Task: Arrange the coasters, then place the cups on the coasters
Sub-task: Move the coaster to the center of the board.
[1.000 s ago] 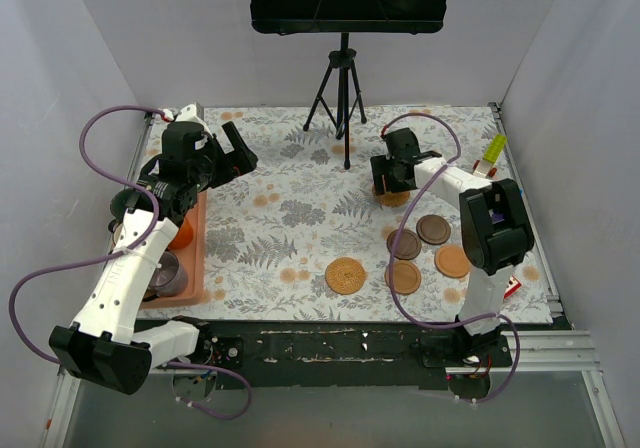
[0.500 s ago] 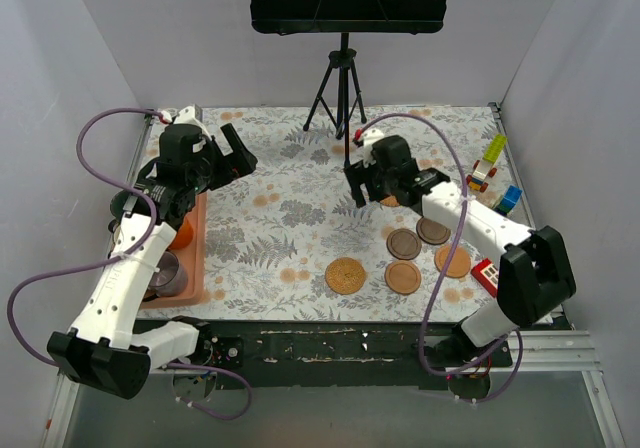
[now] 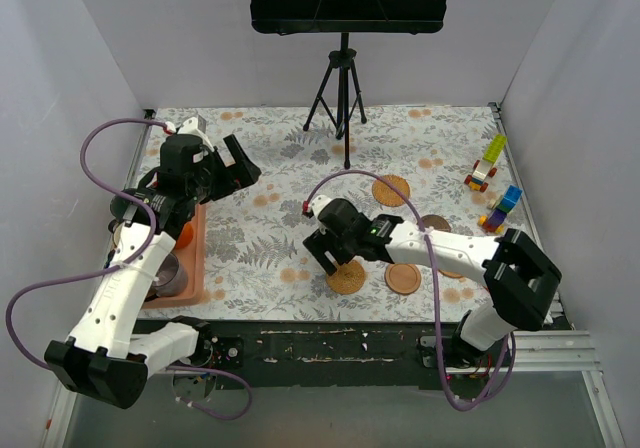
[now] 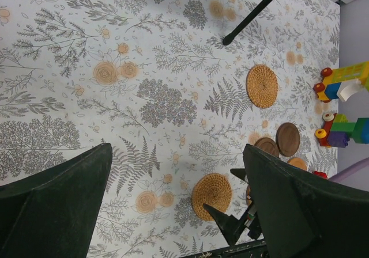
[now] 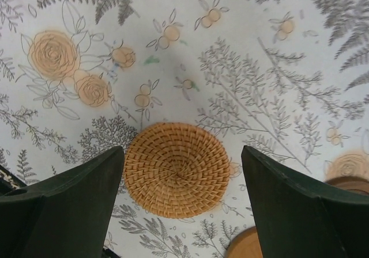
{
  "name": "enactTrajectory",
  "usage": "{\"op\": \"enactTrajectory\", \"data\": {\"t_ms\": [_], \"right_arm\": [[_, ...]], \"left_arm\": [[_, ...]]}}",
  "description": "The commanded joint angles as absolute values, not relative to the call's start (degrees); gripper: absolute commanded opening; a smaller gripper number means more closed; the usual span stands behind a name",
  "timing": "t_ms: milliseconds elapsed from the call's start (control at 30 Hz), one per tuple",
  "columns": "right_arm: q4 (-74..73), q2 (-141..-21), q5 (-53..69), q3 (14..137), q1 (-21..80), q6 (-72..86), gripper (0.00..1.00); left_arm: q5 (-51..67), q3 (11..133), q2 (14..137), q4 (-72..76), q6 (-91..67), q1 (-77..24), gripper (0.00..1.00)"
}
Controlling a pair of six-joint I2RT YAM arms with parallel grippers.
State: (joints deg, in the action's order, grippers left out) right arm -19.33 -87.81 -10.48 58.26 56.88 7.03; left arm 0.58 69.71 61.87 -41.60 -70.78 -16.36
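R fingers (image 5: 57,203) are spread wide w/ nothing in them, hanging low over the near woven coaster (image 5: 177,170), one finger each side. The wrist view shows the disc centred btwn them, so this looks like a line-up for a pinch across its rim; can't tell if the tips touch the counter (image 3: 270,238). That coaster lies about mid-counter, close to the near edge, w/ a wood coaster (image 3: 404,278) just beside it on the right. The other woven coaster (image 3: 391,190) sits well apart, farther back and right of middle, prob. already set out as one spot of the layout, tho that's a guess. A dark coaster (image 4: 287,139) and at least one more lie bunched on the right, partly hidden under the R arm in the top view, too close together for cups. L fingers (image 4: 52,203) are also wide open and empty, held above the far-left counter next to the tray (image 3: 200,258). That keeps them clear of the R arm's work and handy for the cups. An orange cup (image 3: 181,234) and a greyish cup (image 3: 170,273) show in the tray; the rest are hidden behind the L arm. No cup is on a coaster yet, so I'd judge the arranging is only partly done. A thin flat disc is awkward to pinch: the tips need to go right down to the cloth, and it may slide. Toy blocks (image 3: 490,163) stand far right, out of the way.
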Motion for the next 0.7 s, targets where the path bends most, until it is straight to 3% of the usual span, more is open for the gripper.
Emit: {"op": "enactTrajectory", "data": {"t_ms": [0, 233, 433, 667], "right_arm": [[-20.30, -89.91, -12.31, 58.01, 59.06, 9.75, 0.91], [-20.83, -90.00, -12.31, 54.85, 61.43, 11.34, 0.89], [-18.55, -89.47, -8.26, 51.51, 62.05, 11.42, 0.81], [-17.32, -90.26, -9.40, 49.66, 63.02, 12.30, 0.80]], "left_arm": [[0.80, 70.83, 60.99, -41.66, -69.96, -17.49, 0.98], [0.79, 69.17, 59.86, -41.83, -70.57, -17.93, 0.98], [0.79, 68.64, 58.80, -42.36, -70.75, -17.84, 0.98], [2.37, 68.82, 60.12, -41.22, -71.19, -18.19, 0.98]]}}
